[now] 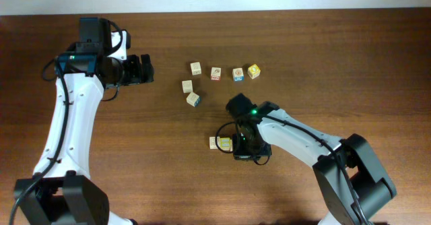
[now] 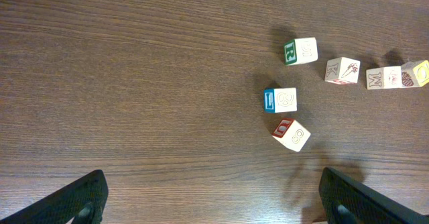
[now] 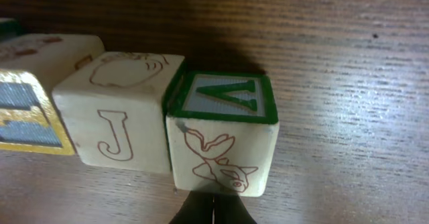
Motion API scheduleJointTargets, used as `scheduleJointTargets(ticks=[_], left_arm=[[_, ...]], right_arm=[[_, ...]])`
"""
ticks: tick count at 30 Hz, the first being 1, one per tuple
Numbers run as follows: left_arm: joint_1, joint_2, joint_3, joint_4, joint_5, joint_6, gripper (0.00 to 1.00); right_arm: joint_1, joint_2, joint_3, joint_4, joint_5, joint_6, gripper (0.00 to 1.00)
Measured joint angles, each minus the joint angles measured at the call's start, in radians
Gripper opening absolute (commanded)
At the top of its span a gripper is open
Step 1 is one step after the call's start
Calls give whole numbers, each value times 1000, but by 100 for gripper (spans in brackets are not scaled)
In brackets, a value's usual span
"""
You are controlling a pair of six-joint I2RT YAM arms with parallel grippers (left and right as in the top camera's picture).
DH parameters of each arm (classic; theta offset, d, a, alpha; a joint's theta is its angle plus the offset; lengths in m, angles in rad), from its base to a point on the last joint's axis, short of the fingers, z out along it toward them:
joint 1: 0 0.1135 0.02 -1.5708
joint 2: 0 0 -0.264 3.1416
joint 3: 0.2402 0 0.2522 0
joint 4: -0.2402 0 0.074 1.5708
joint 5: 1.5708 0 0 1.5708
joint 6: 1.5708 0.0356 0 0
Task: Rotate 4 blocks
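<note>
My left gripper (image 1: 141, 69) hangs with jaws wide apart over the far left part of the table (image 1: 350, 63); my right gripper (image 1: 237, 145) is closed, low near its middle.

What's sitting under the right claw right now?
Just ahead of the shut right claw stands a green-bordered V block, touching a J block. Overhead, the claw covers that spot, so contact cannot be seen.

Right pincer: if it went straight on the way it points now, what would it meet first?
The shut right pincer would first meet the pale wooden cube with the green-framed V face, right ahead of its tips and probably almost touching.
</note>
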Motion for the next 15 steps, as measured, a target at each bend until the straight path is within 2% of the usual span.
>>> scheduleJointTargets(ticks=[6, 8, 12, 15], left_arm=[[0, 0, 0, 0, 0, 0, 99], [0, 0, 0, 0, 0, 0, 99], [0, 0, 0, 0, 0, 0, 99], [0, 0, 0, -1, 0, 0, 99]], right_arm=[[-3, 1, 0, 2, -3, -12, 4], [-3, 2, 6, -48, -12, -24, 4], [-3, -27, 152, -141, -16, -32, 4], [-3, -84, 288, -117, -3, -34, 5]])
